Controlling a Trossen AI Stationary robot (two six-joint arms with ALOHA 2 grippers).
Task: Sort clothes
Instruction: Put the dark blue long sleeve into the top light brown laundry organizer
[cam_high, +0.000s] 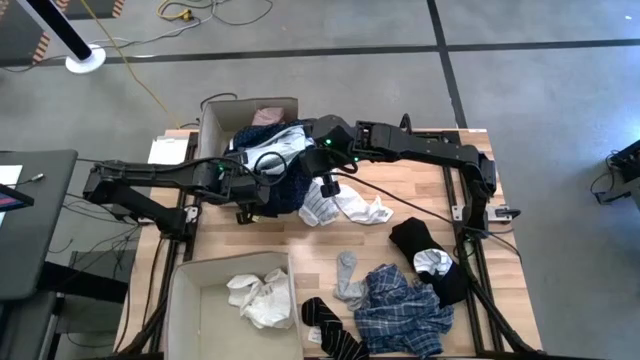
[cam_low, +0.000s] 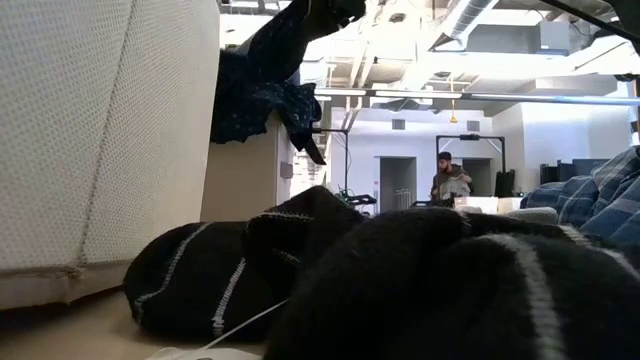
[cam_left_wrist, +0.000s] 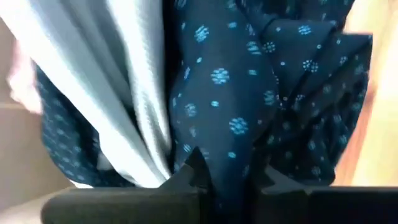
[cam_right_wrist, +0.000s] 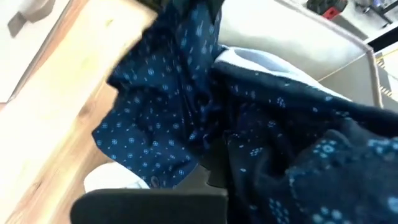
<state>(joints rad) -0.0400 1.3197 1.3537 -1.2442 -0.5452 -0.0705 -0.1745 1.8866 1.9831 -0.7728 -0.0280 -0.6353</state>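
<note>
A navy dotted garment (cam_high: 283, 178) is held up between both grippers at the far box (cam_high: 215, 120). It drapes over the box's near wall, with a white garment (cam_high: 285, 140) beside it. My left gripper (cam_high: 262, 195) is shut on its lower part. My right gripper (cam_high: 325, 152) is shut on its upper part. In the low view the garment (cam_low: 255, 90) hangs beside the box wall. Other clothes lie on the table: striped and white pieces (cam_high: 345, 208), a black piece (cam_high: 425, 250), blue plaid (cam_high: 405, 310), a grey sock (cam_high: 347, 275) and dark striped socks (cam_high: 330, 325). My left gripper pinches a fold of the navy dotted cloth (cam_left_wrist: 230, 155) between its two fingers, coming angled down from the table's left side. The cloth rises bunched above the fingers, with white cloth (cam_left_wrist: 134, 93) beside it. My right gripper holds a bunch of the navy dotted cloth (cam_right_wrist: 217, 155) from above. The cloth covers the place of contact. The garment hangs below it in slack folds (cam_low: 290, 105), clear of the table.
The near box (cam_high: 185, 300) at the near left holds white garments (cam_high: 262, 298). The far box holds a pink piece (cam_high: 270, 115). Bare wood lies at the table's middle (cam_high: 300, 245). A person (cam_low: 447, 180) stands far off in the room.
</note>
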